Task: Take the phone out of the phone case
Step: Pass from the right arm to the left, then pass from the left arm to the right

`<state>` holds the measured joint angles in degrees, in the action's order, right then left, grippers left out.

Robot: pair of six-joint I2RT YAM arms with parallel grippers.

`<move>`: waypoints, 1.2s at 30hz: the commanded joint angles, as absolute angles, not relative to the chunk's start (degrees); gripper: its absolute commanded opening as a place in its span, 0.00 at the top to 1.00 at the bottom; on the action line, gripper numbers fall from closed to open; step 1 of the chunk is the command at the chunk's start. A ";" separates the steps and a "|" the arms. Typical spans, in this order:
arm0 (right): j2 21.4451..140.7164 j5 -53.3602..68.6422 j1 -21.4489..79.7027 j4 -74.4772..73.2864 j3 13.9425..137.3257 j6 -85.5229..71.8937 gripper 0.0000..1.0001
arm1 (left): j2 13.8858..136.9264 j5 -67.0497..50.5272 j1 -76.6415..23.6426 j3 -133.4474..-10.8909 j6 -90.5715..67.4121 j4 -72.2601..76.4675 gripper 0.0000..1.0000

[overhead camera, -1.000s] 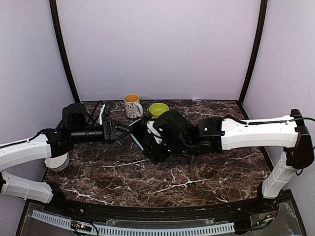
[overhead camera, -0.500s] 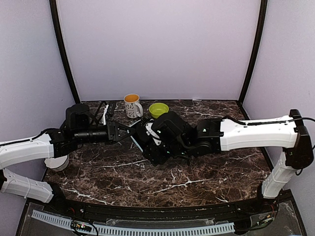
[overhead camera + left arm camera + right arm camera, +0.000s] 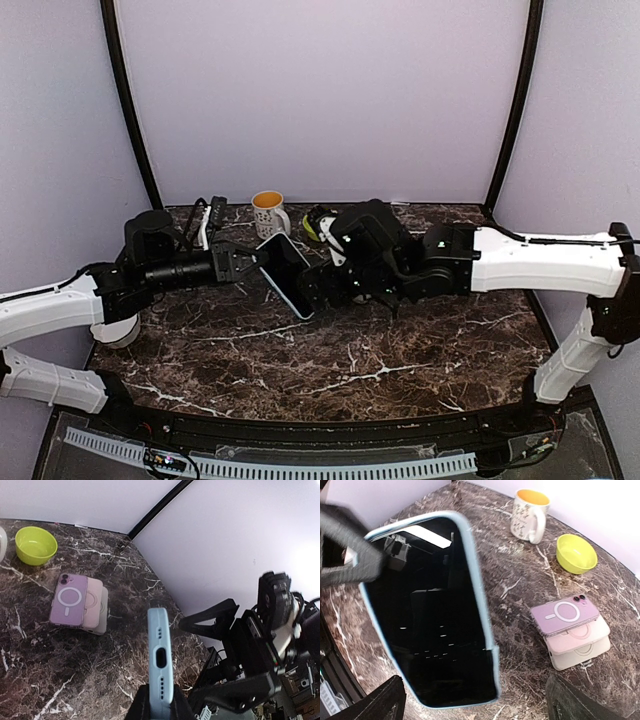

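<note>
My left gripper (image 3: pixel 252 264) pinches one short end of the cased phone (image 3: pixel 288 275) above the tabletop's (image 3: pixel 400 360) rear middle, my right gripper (image 3: pixel 330 283) gaping (holding nothing), so any tug may twist it loose.

You have two arms of white shell links and black joint housings. Left of the mug (image 3: pixel 268 213), the left arm (image 3: pixel 45 310) has a black wrist tapering into a triangular black left gripper (image 3: pixel 257 262). Right of the mug, a thin black cable (image 3: pixel 545 241) runs along the right arm (image 3: pixel 540 268) and its long white link.
</note>
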<state>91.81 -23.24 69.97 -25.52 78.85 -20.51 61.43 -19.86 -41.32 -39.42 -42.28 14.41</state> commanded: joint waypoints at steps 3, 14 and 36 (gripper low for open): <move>80.04 -13.57 64.32 -17.68 72.41 -26.55 0.02 | 57.48 -20.14 -41.37 -42.79 -36.07 23.58 1.00; 63.68 3.07 57.49 -0.67 56.92 -36.38 0.01 | 59.07 -27.26 -41.25 -48.15 -40.51 36.54 1.00; 68.06 15.03 56.74 33.02 53.93 -52.15 0.11 | 63.99 -24.05 -41.29 -47.98 -65.95 54.48 1.00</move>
<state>66.19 13.23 56.31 24.34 52.80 -49.36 65.58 -26.04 -41.32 -47.64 -61.82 45.91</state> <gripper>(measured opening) 0.911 0.121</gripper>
